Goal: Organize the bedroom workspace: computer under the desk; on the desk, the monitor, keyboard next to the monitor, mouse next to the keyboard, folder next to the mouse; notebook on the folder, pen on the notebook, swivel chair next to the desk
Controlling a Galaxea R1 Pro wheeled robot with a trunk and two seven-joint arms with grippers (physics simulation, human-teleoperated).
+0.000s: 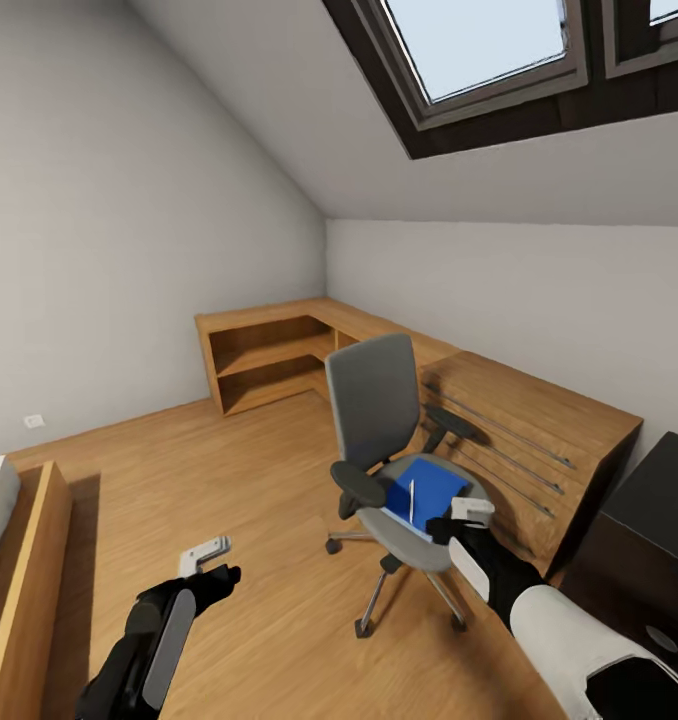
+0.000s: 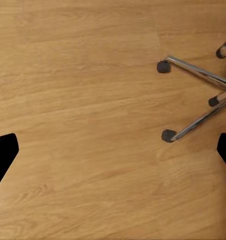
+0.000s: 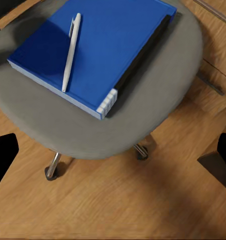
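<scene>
The right gripper (image 1: 471, 512) hangs just over the front rim of the chair (image 1: 379, 400) seat, right of centre in the head view. In the right wrist view its jaws stand wide apart, holding nothing. The left gripper (image 1: 207, 556), at the lower left, is likewise spread and empty above bare floor (image 2: 93, 125), near the chair's chrome legs.

The folder (image 3: 113, 45) lies flat on the seat with the pen (image 3: 70, 52) loose on top, and a dark edge along one side may be the notebook, though that cannot be told for sure. Lifting or tilting the folder would likely roll the pen off onto the floor. A downward push on the seat rim could send the chair rolling or turning on its castors, away from the reach. The folder lies flush on padding, so the fingers may struggle to get under it.

The black surface (image 1: 659, 500) shows at the lower right edge. Low wooden shelving (image 1: 269, 355) runs along the far wall under a sloped ceiling with a skylight (image 1: 479, 40), and a bed (image 1: 4, 560) edge sits at the lower left.
</scene>
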